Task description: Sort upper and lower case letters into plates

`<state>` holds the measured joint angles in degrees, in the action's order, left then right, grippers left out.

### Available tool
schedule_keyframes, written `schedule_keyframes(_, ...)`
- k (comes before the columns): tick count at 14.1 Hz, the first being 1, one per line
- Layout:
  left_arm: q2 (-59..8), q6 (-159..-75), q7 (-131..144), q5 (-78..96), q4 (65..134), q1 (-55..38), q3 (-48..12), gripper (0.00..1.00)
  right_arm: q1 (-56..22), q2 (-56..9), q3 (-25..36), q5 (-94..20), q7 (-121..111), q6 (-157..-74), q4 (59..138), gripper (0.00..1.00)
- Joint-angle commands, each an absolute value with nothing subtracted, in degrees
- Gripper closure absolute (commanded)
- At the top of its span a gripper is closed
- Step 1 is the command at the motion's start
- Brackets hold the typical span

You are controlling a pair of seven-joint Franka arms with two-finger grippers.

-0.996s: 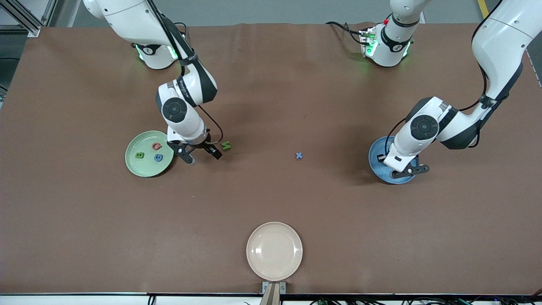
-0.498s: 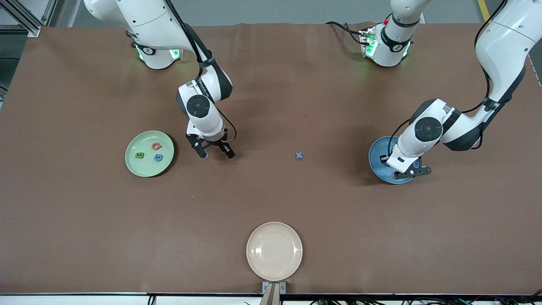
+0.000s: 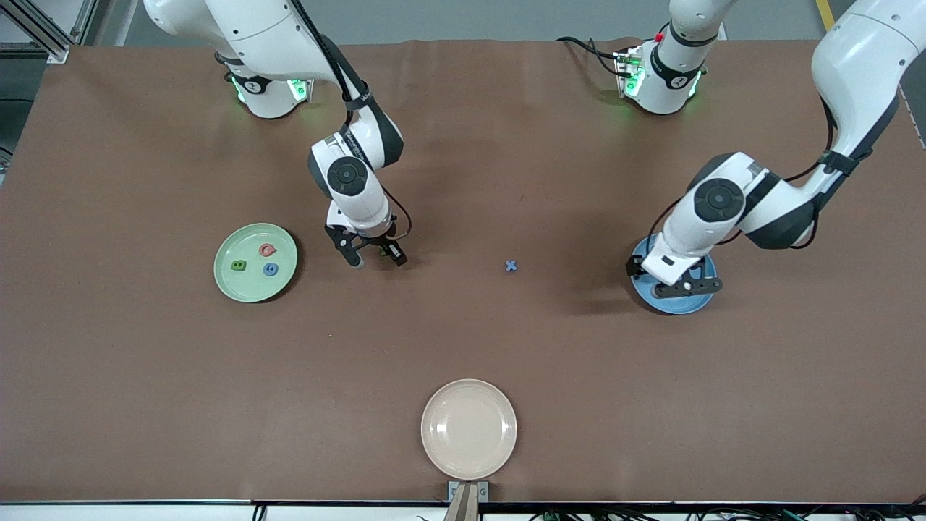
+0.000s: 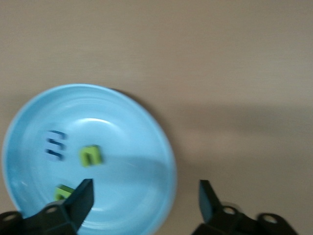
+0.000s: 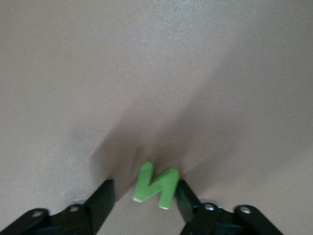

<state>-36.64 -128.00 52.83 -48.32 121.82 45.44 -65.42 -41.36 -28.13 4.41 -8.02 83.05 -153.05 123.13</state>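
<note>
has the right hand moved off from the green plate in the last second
Yes. The right hand has shifted away from the pale green plate toward the blue x, and is now open around the green N.

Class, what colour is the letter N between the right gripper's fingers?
Green N; right wrist view.

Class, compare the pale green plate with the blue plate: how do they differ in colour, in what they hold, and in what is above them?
The pale green plate lies toward the right arm's end of the table; the blue plate lies toward the left arm's end. The green plate holds a green, a pink and a blue letter; the blue plate holds one blue and two green letters. The left gripper hangs open over the blue plate; nothing is over the green plate. Both are round and shallow.
</note>
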Motion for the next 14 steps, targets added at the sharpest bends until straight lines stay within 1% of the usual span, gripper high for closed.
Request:
schedule_keyframes(1,-35.95,-126.74,54.22,-43.61,118.75,39.32,-66.36,0.0,-41.84,-28.65,5.01,-8.26,83.76,-152.58,123.49,0.99)
schedule_keyframes(2,-36.03,-126.74,55.27,-41.42,117.35,36.33,-66.1,0.0,-41.75,-28.65,5.01,-8.26,83.59,-152.32,123.49,1.0)
schedule_keyframes(3,-36.38,-126.74,57.46,-40.61,116.2,32.47,-64.61,0.0,-41.66,-28.39,5.18,-7.65,83.15,-151.1,123.4,1.0)
schedule_keyframes(5,-37.35,-126.74,61.86,-40.43,113.04,24.39,-59.53,0.0,-40.61,-27.25,5.36,-7.38,79.91,-148.81,123.05,1.0)
schedule_keyframes(8,-39.28,-126.91,63.27,-39.91,109.17,14.44,-53.37,0.0,-37.54,-23.66,7.11,-7.38,71.4,-143.46,122.87,1.0)
schedule_keyframes(11,-42.44,-127.35,66.62,-37.27,105.31,6.53,-48.62,0.0,-34.29,-19.7,10.88,-7.38,59.55,-135.2,122.43,1.0)
schedule_keyframes(14,-44.38,-127.44,67.41,-36.21,101.61,0.46,-44.31,0.02,-31.47,-17.06,16.94,-7.21,44.26,-130.79,122.61,1.0)
